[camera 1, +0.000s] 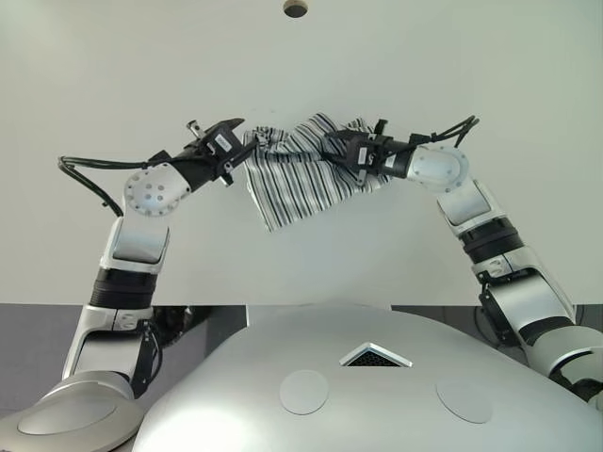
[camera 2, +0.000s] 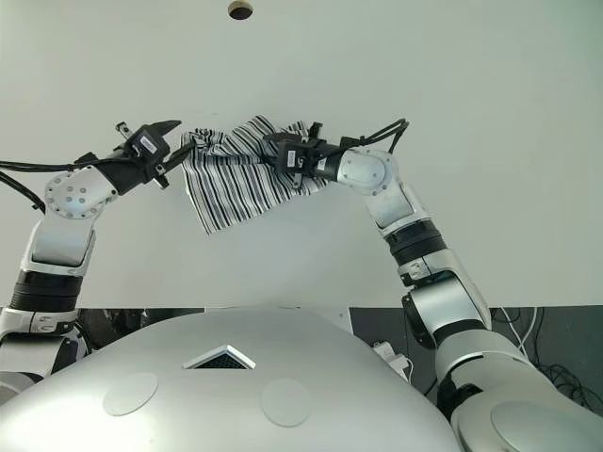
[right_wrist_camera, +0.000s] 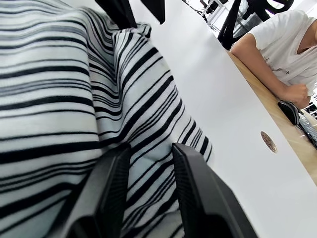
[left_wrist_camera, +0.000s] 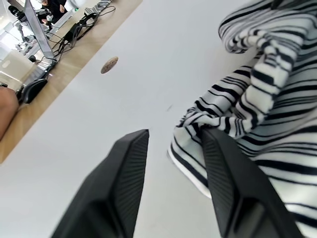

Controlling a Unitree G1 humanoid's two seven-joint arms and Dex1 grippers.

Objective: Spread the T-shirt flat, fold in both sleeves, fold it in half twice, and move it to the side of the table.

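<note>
**Shirt in a heap: the first step, spreading it flat**

Closest in are the two arms, the left arm point(camera 1: 151, 193) and the right arm point(camera 1: 438, 169). Both are bent in toward each other over the white surface point(camera 1: 424, 56).

At the end of the left arm, the left jaws sit just beside the left edge of the shirt point(camera 1: 297, 179). They are open, and bare surface shows in the gap. They hold nothing, though the striped hem lies against one side of them. The right jaws are on top of the shirt's right part. I cannot tell if they are pinching the cloth or just lying on it.

The shirt lies between the two, near the middle of the surface. It is bunched up, with lumps and folds along its far side. One flatter corner points back toward the robot. I cannot pick out a sleeve. Farther off there is a small round hole point(camera 1: 295, 8) in the surface.

I think this is the first step, because nothing is flat or folded yet. Next, the left jaws probably need to slide onto the hem and close on it. Then both arms should pull gently away from each other so the folds come out. The pull should be even, or the shirt may just slide to one side and not open.
</note>
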